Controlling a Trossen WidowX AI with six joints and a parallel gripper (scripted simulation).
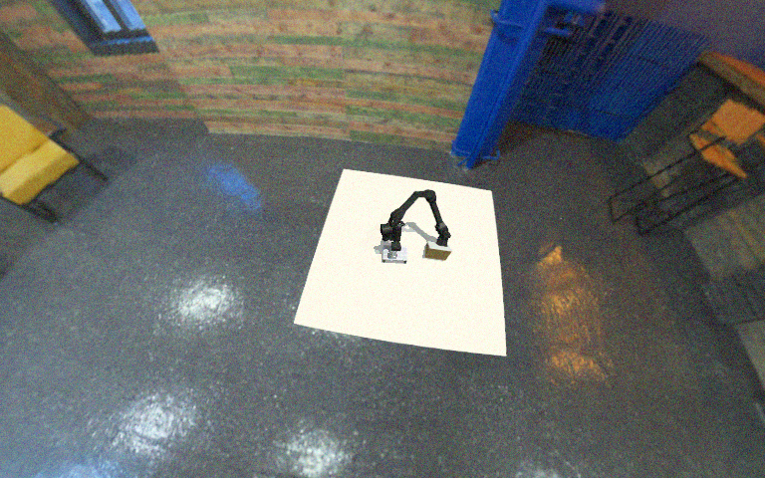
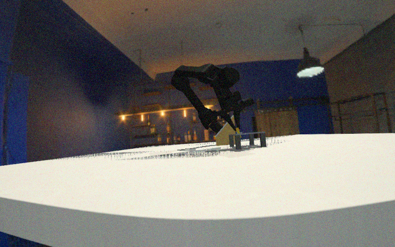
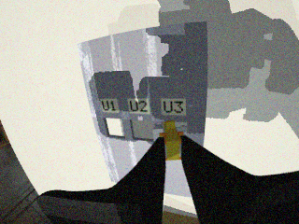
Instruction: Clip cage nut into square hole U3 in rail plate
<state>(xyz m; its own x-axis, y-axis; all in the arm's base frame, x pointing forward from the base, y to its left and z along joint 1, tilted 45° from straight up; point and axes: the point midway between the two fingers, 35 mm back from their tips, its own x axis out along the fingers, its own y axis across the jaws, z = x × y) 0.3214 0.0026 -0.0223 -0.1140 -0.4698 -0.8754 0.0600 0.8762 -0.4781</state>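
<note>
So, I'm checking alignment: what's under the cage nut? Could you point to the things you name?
Under the cage nut point(image 2: 237, 130) point(image 3: 173, 147) is the rail plate point(image 2: 247, 133) point(image 3: 99, 53), near label U3 point(image 3: 173, 106). Its underside and most of that hole are hidden.

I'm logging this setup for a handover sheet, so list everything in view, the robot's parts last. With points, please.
cage nut point(image 2: 237, 130) point(image 3: 173, 148): one, yellow, between the gripper's fingers by the U3 label
rail plate point(image 1: 400, 257) point(image 2: 250, 133) point(image 3: 99, 56): one, grey, raised on legs
labels: three, pale with dark lettering, U1 point(image 3: 108, 105), U2 point(image 3: 138, 106) and U3 point(image 3: 173, 106), on the plate
block point(image 1: 437, 252) point(image 2: 223, 137): one, tan, beside the plate
table top point(image 1: 405, 304) point(image 2: 174, 186) point(image 3: 42, 117): one, cream, under everything
yellow seat point(image 1: 36, 168): one, far left in the top view
pillar point(image 1: 489, 84): one, blue, behind the table
hanging lamp point(image 2: 309, 64): one, dark shade, upper right in the exterior view
arm point(image 1: 430, 195) point(image 2: 203, 72): one, black, reaching over the table
gripper point(image 2: 237, 129) point(image 3: 173, 140): one, black, shut on the nut
</note>
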